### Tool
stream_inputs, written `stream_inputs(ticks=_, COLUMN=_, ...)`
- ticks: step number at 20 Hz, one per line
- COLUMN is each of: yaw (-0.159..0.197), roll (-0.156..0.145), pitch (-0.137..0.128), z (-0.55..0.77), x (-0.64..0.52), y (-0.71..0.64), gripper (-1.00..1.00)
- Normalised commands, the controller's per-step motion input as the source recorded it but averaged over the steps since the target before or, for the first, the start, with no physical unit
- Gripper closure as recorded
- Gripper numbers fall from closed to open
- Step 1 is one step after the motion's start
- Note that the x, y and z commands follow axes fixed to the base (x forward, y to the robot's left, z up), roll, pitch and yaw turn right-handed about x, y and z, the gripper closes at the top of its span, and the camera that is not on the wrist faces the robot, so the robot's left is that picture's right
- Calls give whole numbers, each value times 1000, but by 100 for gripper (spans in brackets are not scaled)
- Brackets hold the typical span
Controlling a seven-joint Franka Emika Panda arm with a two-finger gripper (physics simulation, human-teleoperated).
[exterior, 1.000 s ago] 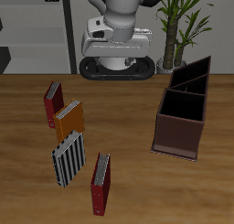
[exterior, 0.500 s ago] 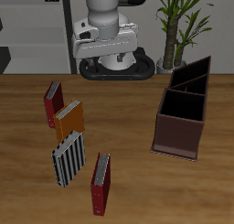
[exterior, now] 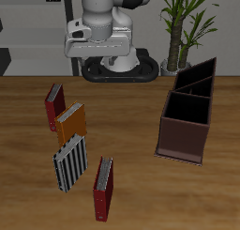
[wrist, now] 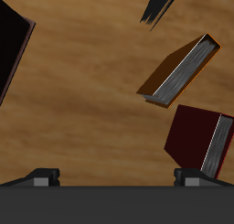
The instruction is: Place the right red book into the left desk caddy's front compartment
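Upright on woodgrain, the slim maroon right red book [exterior: 55, 104] stands closed.

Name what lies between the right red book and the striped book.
The orange book lies between the right red book and the striped book; the exterior view shows it.

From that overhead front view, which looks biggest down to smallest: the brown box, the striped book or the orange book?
1. brown box, clearly the largest.
2. striped book.
3. orange book, which looks a little smaller but lies farther from the camera, so the two books may really be alike.
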Motion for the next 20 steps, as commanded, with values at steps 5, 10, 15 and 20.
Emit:
stream_inputs(ticks=5, yaw=-34, roll=-120, pitch=-47, z=-99, x=-368, y=-736, gripper=-100)
stream_inputs(ticks=10, yaw=5, roll=-38, pitch=-5, z=-57, x=-90, y=-224, gripper=-100)
stream_inputs(ticks=15, yaw=4, roll=-30, pitch=-21, z=-9, x=-42, y=-216, gripper=-100)
stream_inputs(ticks=20, yaw=5, roll=-34, pitch=-6, z=-30, x=56, y=-137, gripper=-100)
